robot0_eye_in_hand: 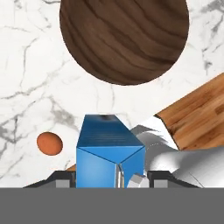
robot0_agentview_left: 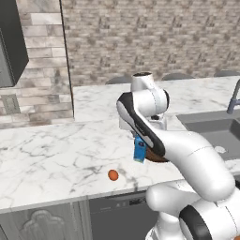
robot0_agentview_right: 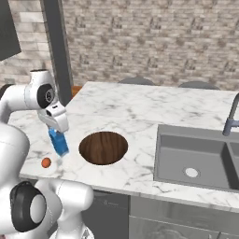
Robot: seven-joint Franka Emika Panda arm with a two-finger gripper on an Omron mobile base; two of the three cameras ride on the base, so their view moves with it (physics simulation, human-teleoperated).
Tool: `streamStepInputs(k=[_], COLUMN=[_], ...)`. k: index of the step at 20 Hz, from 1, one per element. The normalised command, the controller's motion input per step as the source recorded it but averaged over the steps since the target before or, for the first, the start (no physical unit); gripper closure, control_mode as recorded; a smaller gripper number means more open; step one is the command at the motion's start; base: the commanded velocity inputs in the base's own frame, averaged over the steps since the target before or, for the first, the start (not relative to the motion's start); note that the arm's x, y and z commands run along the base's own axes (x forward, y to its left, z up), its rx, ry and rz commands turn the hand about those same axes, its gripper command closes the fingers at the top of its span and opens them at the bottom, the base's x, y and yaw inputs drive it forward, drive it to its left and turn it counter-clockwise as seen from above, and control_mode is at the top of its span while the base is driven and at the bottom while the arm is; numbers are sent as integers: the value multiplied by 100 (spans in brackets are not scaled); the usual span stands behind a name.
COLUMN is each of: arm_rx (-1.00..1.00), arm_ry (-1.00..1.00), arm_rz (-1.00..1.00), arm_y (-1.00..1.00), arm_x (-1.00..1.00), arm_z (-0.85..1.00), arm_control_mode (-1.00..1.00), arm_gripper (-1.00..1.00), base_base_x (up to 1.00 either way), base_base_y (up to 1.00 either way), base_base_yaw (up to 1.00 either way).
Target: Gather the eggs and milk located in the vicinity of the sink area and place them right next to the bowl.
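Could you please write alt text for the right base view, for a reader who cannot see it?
The gripper holds the blue milk carton just above a white marble counter, left of the wooden bowl. One egg lies near the counter's front edge, and the grey sink sits to the right.
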Motion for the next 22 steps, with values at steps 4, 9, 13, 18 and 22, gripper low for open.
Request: streamStepInputs(k=[4, 9, 13, 18, 22], arm_rx=[0, 0, -1, 0, 0], arm_ry=[4, 7, 7, 4, 0], arm_rz=[-6, -8, -9, -5, 0], arm_y=[-41, -64, -78, -95, -93], arm_x=[0, 4, 29, 43, 36], arm_z=[63, 39, 1, -1, -1], arm_control_mode=[-100, -100, -100, -100, -100], arm_gripper=[100, 100, 100, 100, 100], base_base_x=[0, 0, 0, 0, 0], base_base_y=[0, 0, 0, 0, 0], base_base_yaw=[0, 0, 0, 0, 0])
